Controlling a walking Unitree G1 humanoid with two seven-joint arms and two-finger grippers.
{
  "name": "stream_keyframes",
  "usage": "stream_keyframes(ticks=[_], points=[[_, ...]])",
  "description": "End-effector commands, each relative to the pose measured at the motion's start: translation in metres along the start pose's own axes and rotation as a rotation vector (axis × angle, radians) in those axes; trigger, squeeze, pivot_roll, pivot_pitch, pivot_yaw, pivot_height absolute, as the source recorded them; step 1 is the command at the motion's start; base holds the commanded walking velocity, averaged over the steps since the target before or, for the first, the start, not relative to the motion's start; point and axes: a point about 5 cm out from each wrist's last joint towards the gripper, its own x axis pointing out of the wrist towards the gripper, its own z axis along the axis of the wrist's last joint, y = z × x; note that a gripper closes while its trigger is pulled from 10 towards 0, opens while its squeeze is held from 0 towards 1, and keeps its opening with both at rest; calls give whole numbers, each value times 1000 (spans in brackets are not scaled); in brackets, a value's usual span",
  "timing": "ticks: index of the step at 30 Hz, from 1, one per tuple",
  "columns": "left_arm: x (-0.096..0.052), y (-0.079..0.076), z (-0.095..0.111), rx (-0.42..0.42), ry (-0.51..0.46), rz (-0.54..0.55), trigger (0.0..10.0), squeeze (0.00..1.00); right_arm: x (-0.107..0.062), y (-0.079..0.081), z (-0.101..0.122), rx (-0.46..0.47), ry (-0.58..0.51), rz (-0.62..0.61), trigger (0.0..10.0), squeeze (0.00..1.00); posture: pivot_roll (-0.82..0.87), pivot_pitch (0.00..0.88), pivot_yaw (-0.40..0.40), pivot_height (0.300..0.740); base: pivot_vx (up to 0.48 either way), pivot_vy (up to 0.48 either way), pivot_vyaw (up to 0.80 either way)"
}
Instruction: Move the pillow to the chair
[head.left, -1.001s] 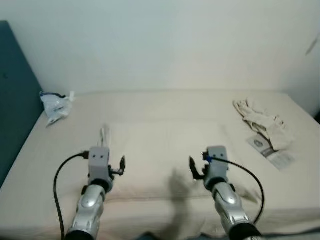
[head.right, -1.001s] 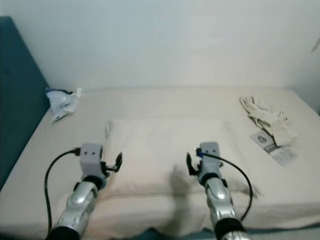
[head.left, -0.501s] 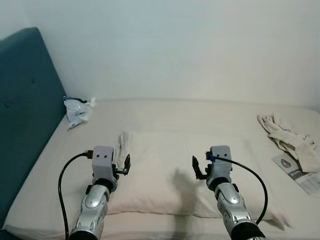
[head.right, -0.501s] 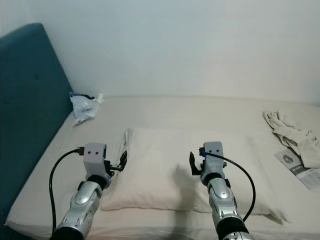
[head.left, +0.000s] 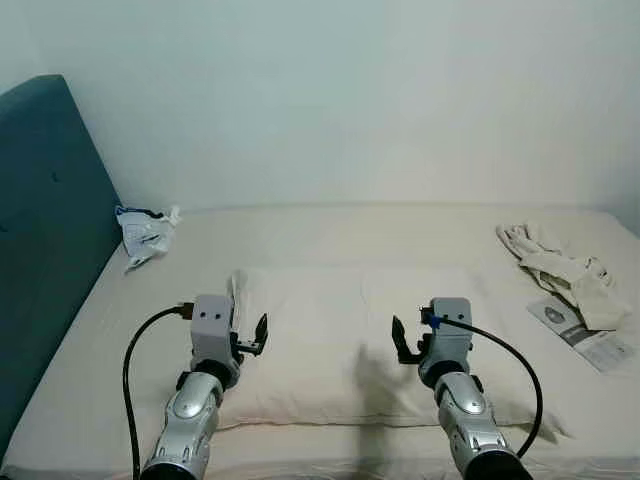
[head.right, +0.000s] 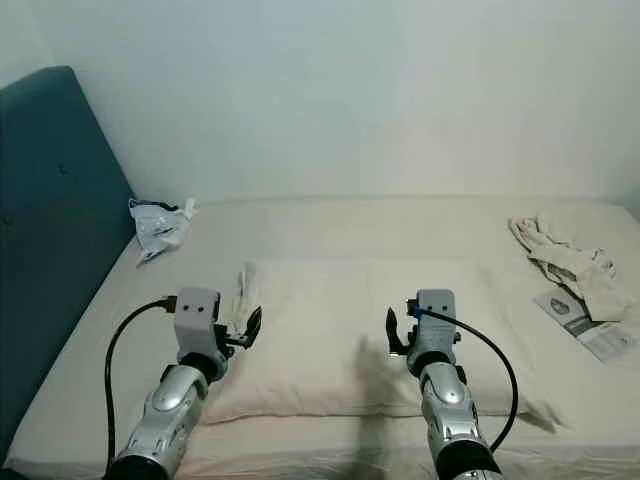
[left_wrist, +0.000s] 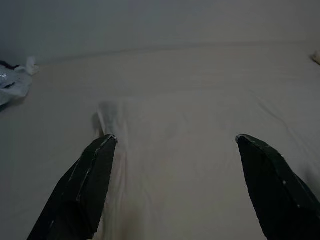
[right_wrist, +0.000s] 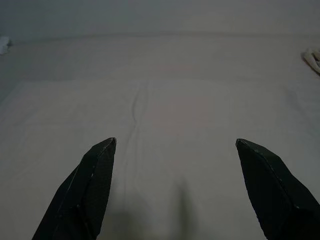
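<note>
A cream pillow (head.left: 340, 330) lies flat on the bed (head.left: 330, 225), its long side across my view. My left gripper (head.left: 252, 338) hovers open over the pillow's near left corner. In the left wrist view its fingers (left_wrist: 85, 185) stand wide apart, with the pillow's end seam (left_wrist: 107, 117) between them. My right gripper (head.left: 410, 345) is open above the pillow's near middle. The right wrist view has pillow fabric (right_wrist: 170, 125) between the spread fingers (right_wrist: 265, 190). Neither gripper holds anything.
A teal padded headboard (head.left: 40, 250) rises at the left end of the bed. A crumpled plastic bag (head.left: 143, 228) lies beside it. At the far right lie a pale crumpled cloth (head.left: 555, 265) and a printed leaflet (head.left: 585, 338). A white wall (head.left: 350, 100) stands behind the bed.
The camera has tilted up and swung about, so the headboard and wall show more. Both arms keep the same open pose over the pillow's near edge.
</note>
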Motion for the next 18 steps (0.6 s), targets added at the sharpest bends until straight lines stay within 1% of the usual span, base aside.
stream_keyframes(ticks=[1,6,8,13,18], points=[[1,1,2,22,4,-16,10000,0,3,-1,6,13,-21,-8,10000,0,-25,44,13,680,0,0,0],[2,1,4,26,-2,-25,10000,0,3,-3,8,13,-24,-13,10000,0,-24,43,12,660,0,0,0],[2,1,4,30,-4,-30,10000,0,3,-3,8,13,-25,-14,10000,0,-24,42,12,645,0,0,0],[2,1,4,31,-4,-33,10000,0,3,-3,7,13,-26,-12,10000,0,-23,43,12,630,0,0,0],[2,2,5,36,-8,-38,10000,0,3,-3,7,11,-21,-6,10000,0,-22,42,12,600,0,0,0]])
